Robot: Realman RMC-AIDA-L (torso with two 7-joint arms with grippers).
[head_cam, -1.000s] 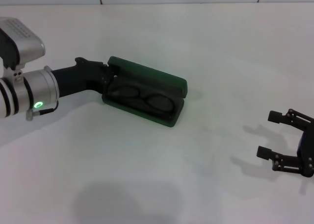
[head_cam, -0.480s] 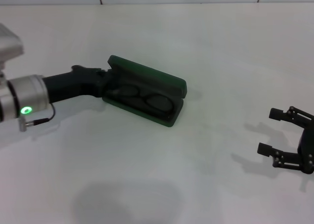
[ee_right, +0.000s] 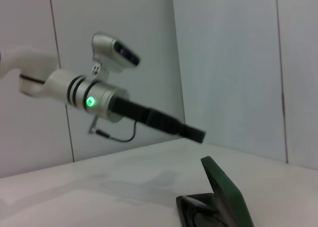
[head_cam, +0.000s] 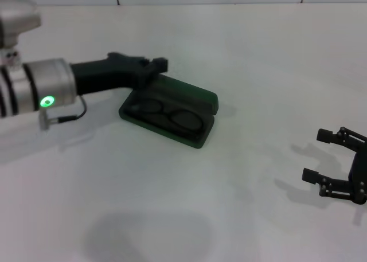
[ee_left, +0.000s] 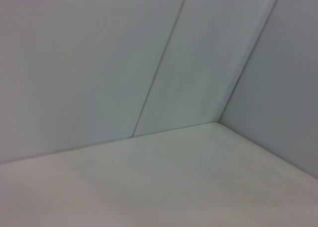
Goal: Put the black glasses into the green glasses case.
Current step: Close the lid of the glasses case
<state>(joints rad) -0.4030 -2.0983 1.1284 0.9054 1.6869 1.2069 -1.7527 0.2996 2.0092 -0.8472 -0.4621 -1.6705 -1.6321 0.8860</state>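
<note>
Both lenses of the black glasses (head_cam: 170,114) now lie inside the open green glasses case (head_cam: 172,114) near the surface's (head_cam: 258,61) centre. The left tool (head_cam: 157,64) has lifted clear toward ten o'clock — its fingers are shut — so placement looks done. The right tool (head_cam: 325,156) waits spread open at four o'clock.

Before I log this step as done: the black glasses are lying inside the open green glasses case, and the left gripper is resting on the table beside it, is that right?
Not quite. The black glasses do lie inside the open green glasses case, but the left gripper is not on the table; it hangs in the air above the case's lid. The right wrist view shows it clear of the case, and the head view agrees.
</note>
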